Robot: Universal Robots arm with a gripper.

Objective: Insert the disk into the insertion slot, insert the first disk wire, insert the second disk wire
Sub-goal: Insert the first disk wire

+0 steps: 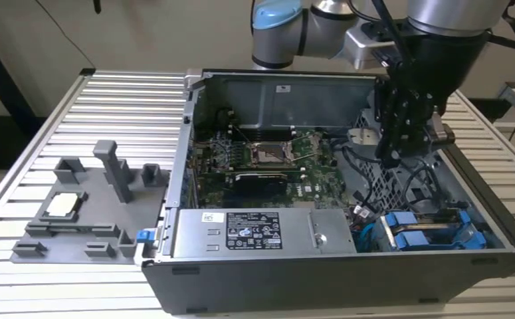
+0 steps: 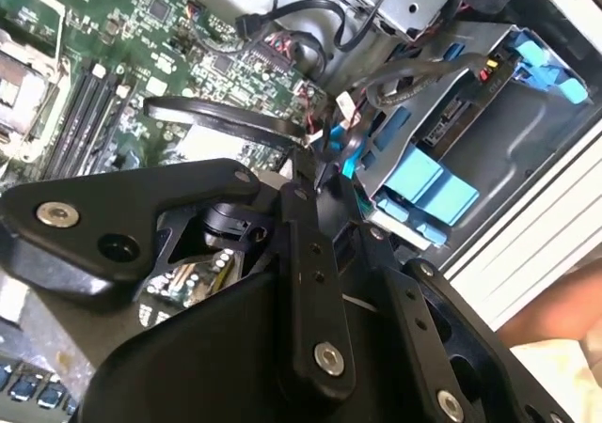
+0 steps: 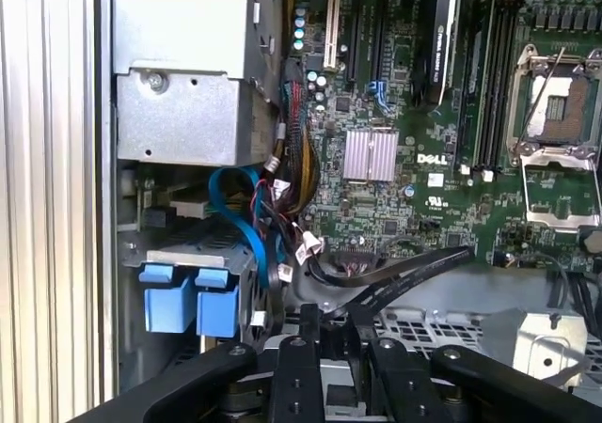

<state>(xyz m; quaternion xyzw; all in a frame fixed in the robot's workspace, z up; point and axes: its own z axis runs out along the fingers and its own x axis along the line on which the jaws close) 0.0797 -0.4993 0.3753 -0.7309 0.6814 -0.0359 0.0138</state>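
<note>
Disk (image 1: 430, 232), clipped in its blue carrier, sits in the insertion slot (image 3: 188, 252) at the corner of the open computer case (image 1: 328, 282) towards the exterior view's right. The exterior view shows the gripper (image 1: 389, 159) hanging inside the case, above the disk and apart from it. The first wrist view shows its fingers part open near a black cable (image 3: 414, 268) that arcs over the green motherboard (image 3: 376, 207), and the second wrist view shows that cable looping back from the fingertips.

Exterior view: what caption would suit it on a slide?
The arm's gripper hangs inside the open computer case, near two blue drive carriers.
</note>
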